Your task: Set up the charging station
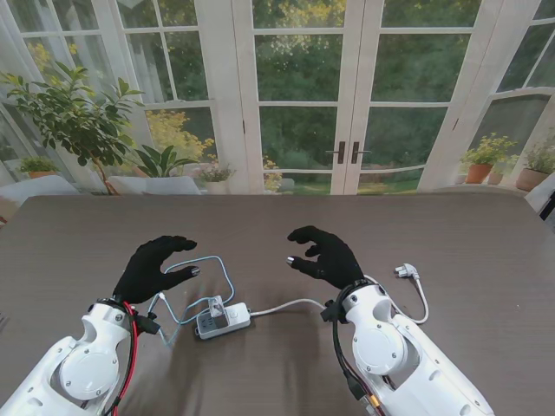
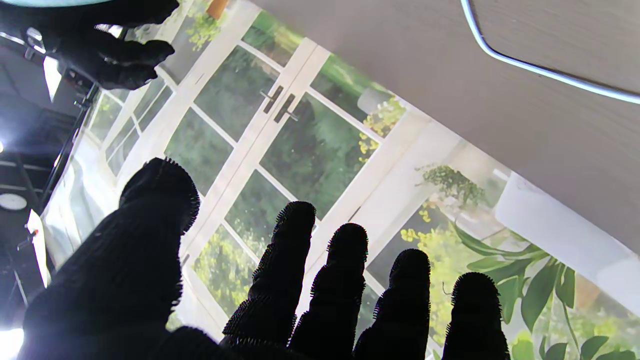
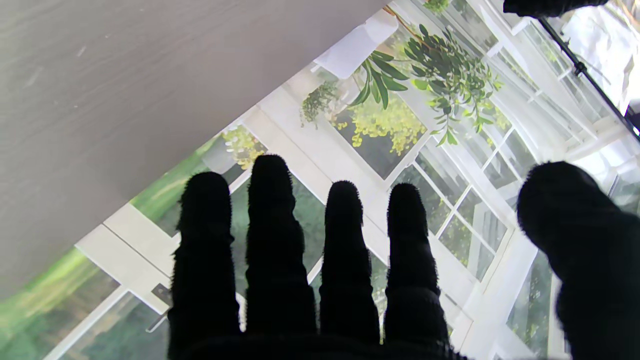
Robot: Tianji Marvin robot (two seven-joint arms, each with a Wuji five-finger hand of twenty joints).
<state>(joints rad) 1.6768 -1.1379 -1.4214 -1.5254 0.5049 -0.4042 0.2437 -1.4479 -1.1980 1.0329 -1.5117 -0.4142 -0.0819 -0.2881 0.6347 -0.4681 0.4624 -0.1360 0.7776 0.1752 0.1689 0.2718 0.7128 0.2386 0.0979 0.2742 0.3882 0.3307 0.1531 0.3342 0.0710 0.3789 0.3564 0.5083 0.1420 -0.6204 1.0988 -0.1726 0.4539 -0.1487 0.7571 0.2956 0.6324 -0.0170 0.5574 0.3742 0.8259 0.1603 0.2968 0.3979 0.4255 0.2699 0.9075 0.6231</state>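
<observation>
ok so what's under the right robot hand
The right robot hand hovers open over bare brown table. The power strip's white cord runs toward its wrist and passes under the forearm; that stretch is hidden. The plug lies to its right.

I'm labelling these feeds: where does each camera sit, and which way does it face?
Stand view: above the shoulders, looking down at the table; shows both arms, left hand, right hand, power strip.
Left wrist: along its open fingers toward the windows; the right hand shows too.
Right wrist: along its open fingers toward the windows.
Shared: table and windows.
</observation>
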